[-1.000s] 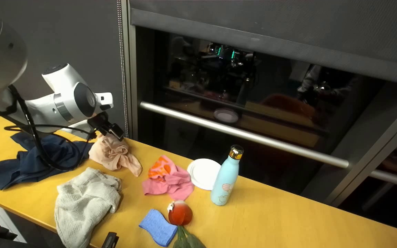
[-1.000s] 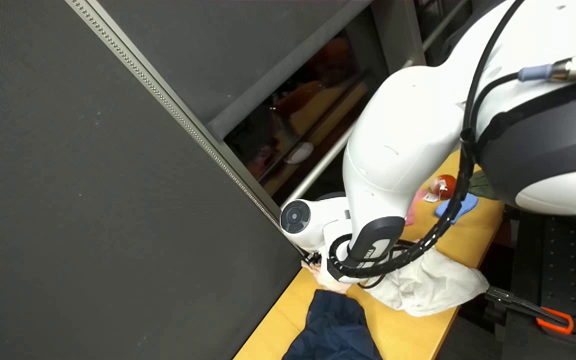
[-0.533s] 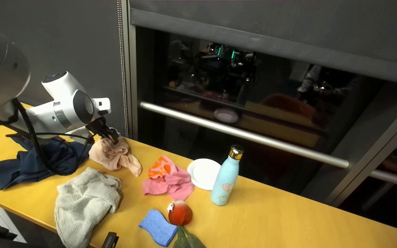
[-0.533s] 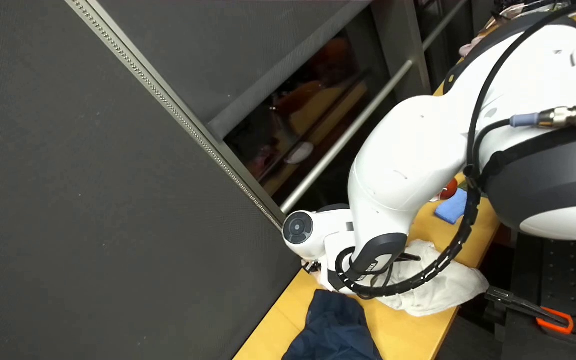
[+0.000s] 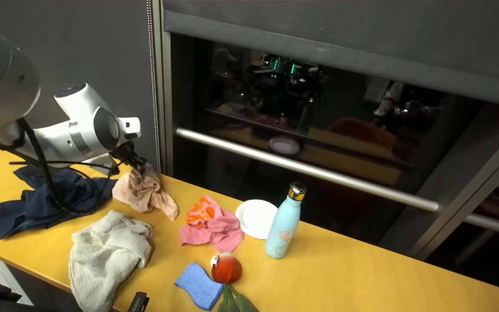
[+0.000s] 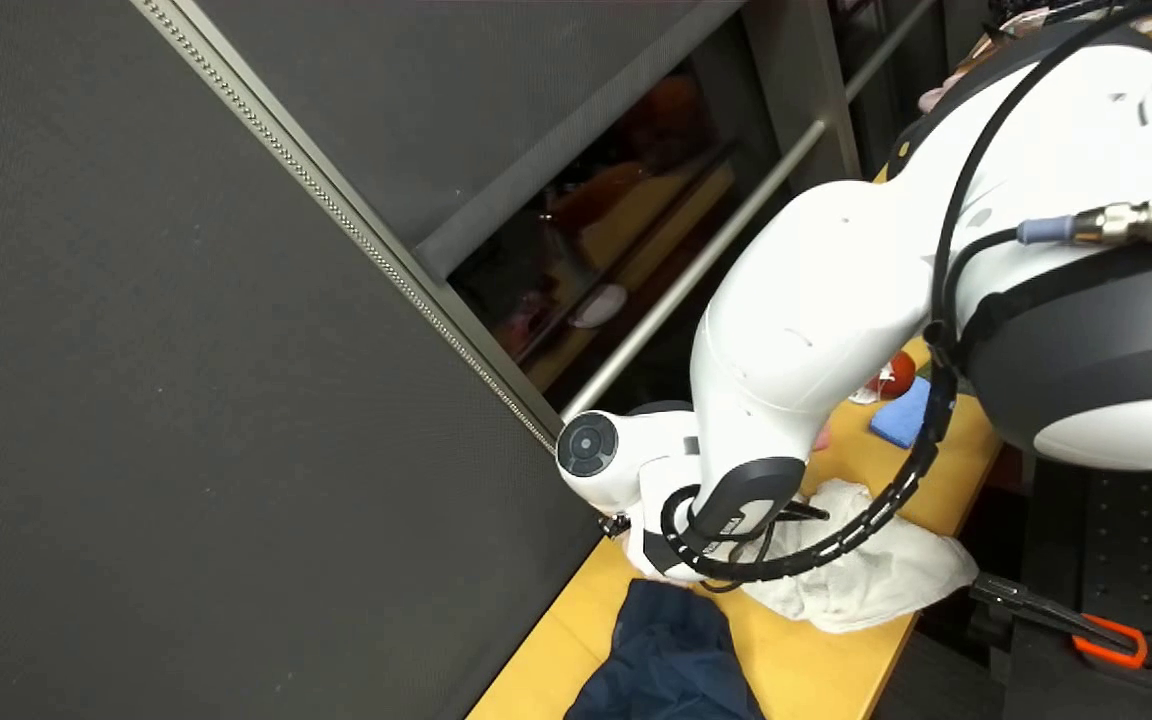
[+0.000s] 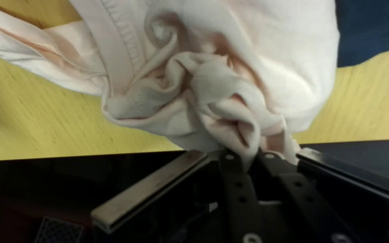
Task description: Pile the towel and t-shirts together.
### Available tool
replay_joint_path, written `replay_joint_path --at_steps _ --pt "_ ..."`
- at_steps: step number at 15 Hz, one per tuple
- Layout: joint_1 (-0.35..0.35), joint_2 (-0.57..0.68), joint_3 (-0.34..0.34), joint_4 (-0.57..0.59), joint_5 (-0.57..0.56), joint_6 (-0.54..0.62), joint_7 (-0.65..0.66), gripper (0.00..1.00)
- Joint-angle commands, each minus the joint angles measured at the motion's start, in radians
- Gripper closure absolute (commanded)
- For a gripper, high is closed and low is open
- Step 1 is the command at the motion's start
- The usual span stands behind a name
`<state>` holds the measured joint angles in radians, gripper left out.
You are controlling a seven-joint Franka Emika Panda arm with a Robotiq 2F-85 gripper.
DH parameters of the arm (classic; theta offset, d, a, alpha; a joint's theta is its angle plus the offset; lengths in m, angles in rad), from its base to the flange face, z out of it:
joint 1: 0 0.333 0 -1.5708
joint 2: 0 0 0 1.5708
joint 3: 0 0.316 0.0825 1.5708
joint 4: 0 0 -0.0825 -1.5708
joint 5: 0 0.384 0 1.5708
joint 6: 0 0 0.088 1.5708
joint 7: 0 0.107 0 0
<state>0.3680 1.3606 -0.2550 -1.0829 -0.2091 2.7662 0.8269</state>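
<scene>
Pinching peach shirt (image 7: 221, 74) between fingers (image 7: 237, 175); arm lettering (image 6: 731, 528) blurred.

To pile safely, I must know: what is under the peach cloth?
The yellow table; whether the navy cloth also reaches beneath cannot be seen, because the peach cloth covers that area.

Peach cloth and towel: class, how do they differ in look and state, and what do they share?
The peach cloth is pinched in the tool; the towel lies free of it. The peach cloth looks smooth, the towel coarsely textured. Both are crumpled.
</scene>
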Motion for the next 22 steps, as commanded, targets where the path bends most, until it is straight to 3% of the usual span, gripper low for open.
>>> replay_joint_path --at_steps 1,5,6,9,13,16,18,21,22 --pt "-0.045 -0.080 0.051 -0.013 0.021 -0.020 -0.046 0.98" --pt "-0.114 -0.192 0.159 -0.015 0.030 -0.020 -0.139 0.98" --pt "-0.121 -0.216 0.186 -0.013 0.075 -0.015 -0.205 0.98" --pt "-0.180 -0.306 0.345 -0.019 0.166 -0.038 -0.417 0.98" --pt "-0.229 -0.364 0.519 0.030 0.299 -0.158 -0.657 0.98" --pt "-0.275 -0.354 0.657 0.081 0.319 -0.290 -0.759 0.98" --pt "-0.292 -0.337 0.714 0.107 0.336 -0.393 -0.814 0.98" --pt "-0.309 -0.296 0.746 0.132 0.345 -0.572 -0.856 0.98" --pt "-0.275 -0.285 0.686 0.153 0.413 -0.634 -0.896 0.98"
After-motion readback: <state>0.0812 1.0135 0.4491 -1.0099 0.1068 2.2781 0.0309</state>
